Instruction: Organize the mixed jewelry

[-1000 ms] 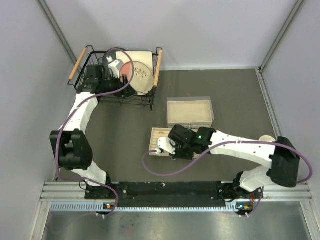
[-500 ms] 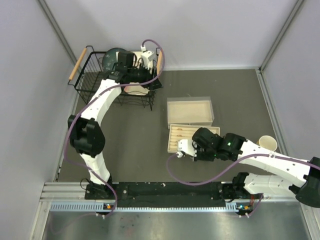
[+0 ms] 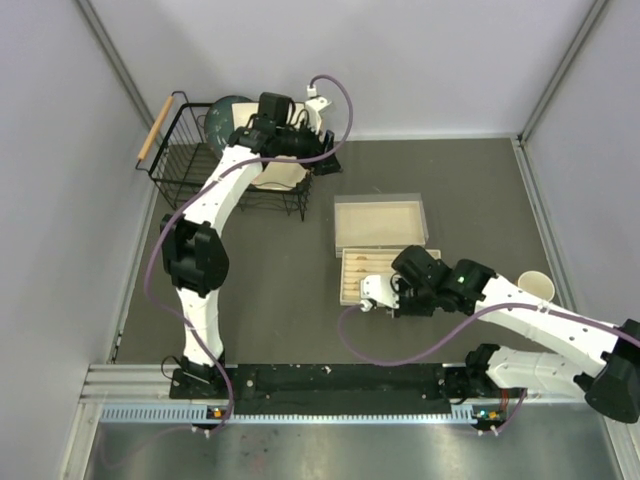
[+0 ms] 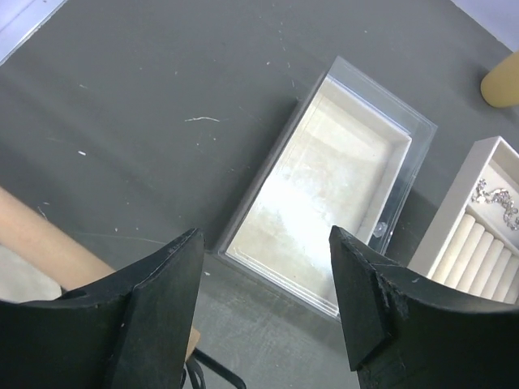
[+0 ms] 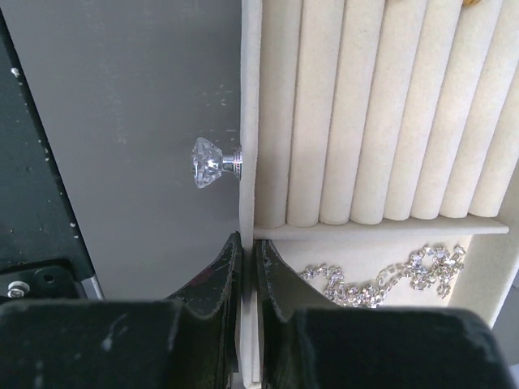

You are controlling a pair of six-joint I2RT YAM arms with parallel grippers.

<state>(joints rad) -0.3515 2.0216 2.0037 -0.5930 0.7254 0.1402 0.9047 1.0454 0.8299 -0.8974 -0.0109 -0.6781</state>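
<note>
pinching the tray [image 5: 247, 121] by its front wall, the right claw [image 5: 247, 243] sits just beside the chain [image 5: 381, 279], which stretches away from it along the divider [image 5: 373, 229] (left claw [image 4: 266, 243], spread wide, hangs well apart).

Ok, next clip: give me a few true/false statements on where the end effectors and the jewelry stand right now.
1. The right end effector is clamped on the tray's edge wall. True.
2. The left end effector carries a ring. False: it is open and empty.
3. A sparkly chain lies in a tray compartment. True.
4. The right end effector grips the crystal knob. False: the knob sits free, beside that end effector.
</note>
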